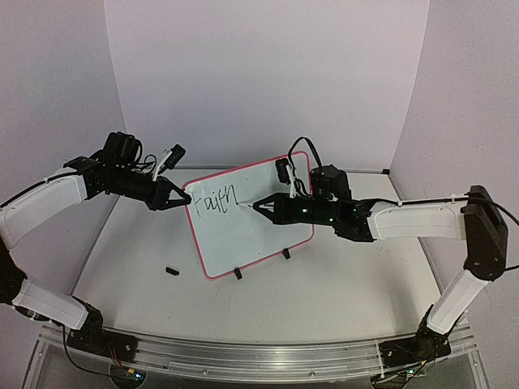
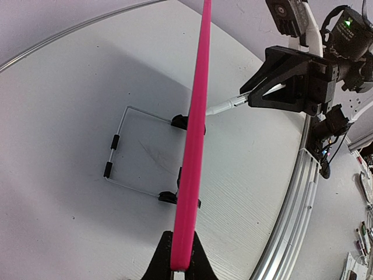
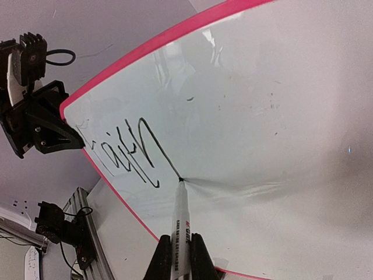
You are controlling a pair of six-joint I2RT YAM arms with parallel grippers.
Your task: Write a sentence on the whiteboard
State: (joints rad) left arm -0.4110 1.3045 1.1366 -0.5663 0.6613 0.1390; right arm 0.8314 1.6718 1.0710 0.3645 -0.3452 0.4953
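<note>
Pale grey table (image 1: pixel 340 308) inside plain white walls (image 1: pixel 259 81). Whiteboard (image 1: pixel 259 235) propped upright at table centre on black clip feet (image 1: pixel 238 274), with black handwriting (image 3: pixel 131 154) at upper left. Small black piece (image 1: pixel 172 270) on table near lower-left corner. Left gripper (image 1: pixel 186 198) clenched on pink left edge. Right gripper (image 1: pixel 258 206) clenched on marker (image 3: pixel 182 216), tip touching whiteboard at end of handwriting.

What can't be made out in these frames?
- Writing on the whiteboard: a scrawl in the right wrist view, wording unreadable.
- Board face, left wrist view: edge-on, only the pink frame shows.
- Marker label, right wrist view: covered by the right gripper and the bottom edge.
- Small black piece on the table, top view: too small to identify.
</note>
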